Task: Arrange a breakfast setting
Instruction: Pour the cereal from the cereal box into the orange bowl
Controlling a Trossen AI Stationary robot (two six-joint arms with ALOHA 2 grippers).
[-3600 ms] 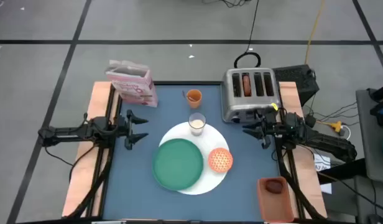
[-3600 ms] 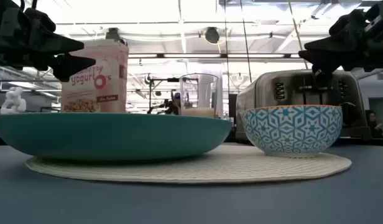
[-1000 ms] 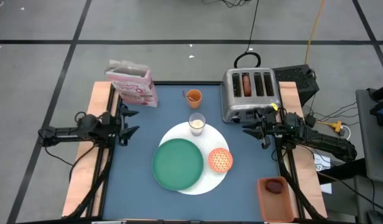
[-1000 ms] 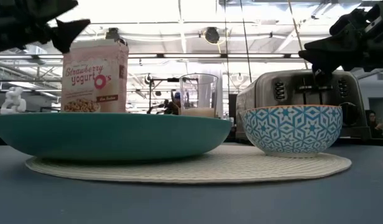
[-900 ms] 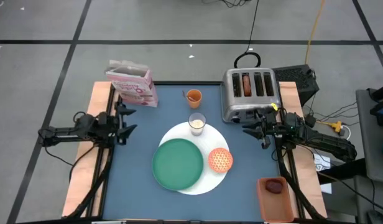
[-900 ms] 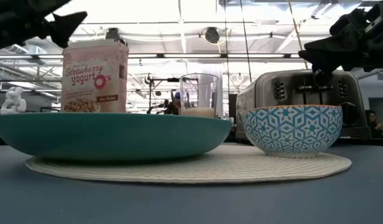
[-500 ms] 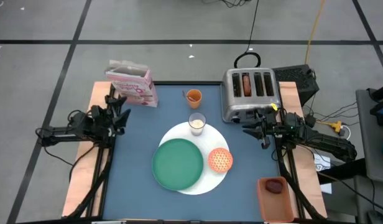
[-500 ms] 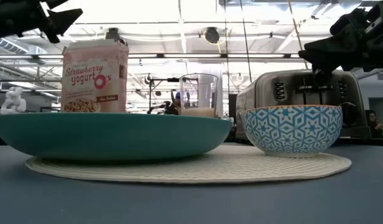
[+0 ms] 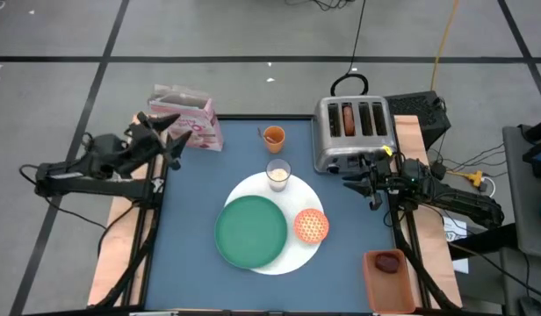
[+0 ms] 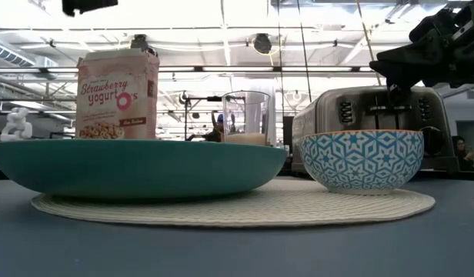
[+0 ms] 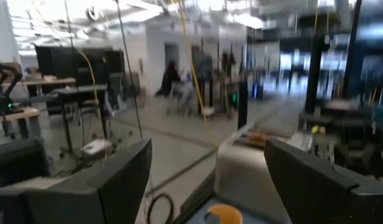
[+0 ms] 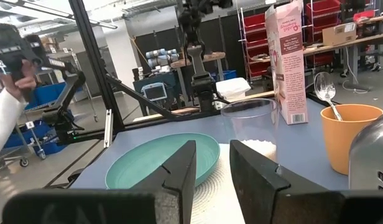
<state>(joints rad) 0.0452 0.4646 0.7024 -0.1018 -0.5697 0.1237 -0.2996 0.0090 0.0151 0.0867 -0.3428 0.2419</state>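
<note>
1. The left gripper (image 9: 168, 132) hangs raised over the table's far left corner, just beside the cereal box, fingers spread wide with nothing between them.
2. The pink cereal box (image 9: 187, 117) stands upright at the far left corner of the blue table (image 9: 200, 184).
3. The green plate (image 9: 251, 231) lies on the left part of a white round mat (image 9: 288, 254) near the table's middle.
4. The glass (image 9: 277, 174), with a little milk in the bottom, stands on the far edge of the mat.
5. The orange cup (image 9: 273, 136) stands beyond the glass, apart from it; a spoon (image 12: 324, 89) leans inside it.
6. The small bowl (image 9: 311, 226), orange inside and blue-patterned outside, sits on the mat just right of the plate.
7. A metal toaster (image 9: 352, 132) stands at the far right, with a brown bagel (image 9: 347, 119) in one slot.
8. The right gripper (image 9: 360, 182) hovers near the toaster's front, fingers narrowly parted, pinching nothing.
9. A dark-red fruit (image 9: 388, 262) lies in an orange tray (image 9: 376, 285) at the near right corner.
</note>
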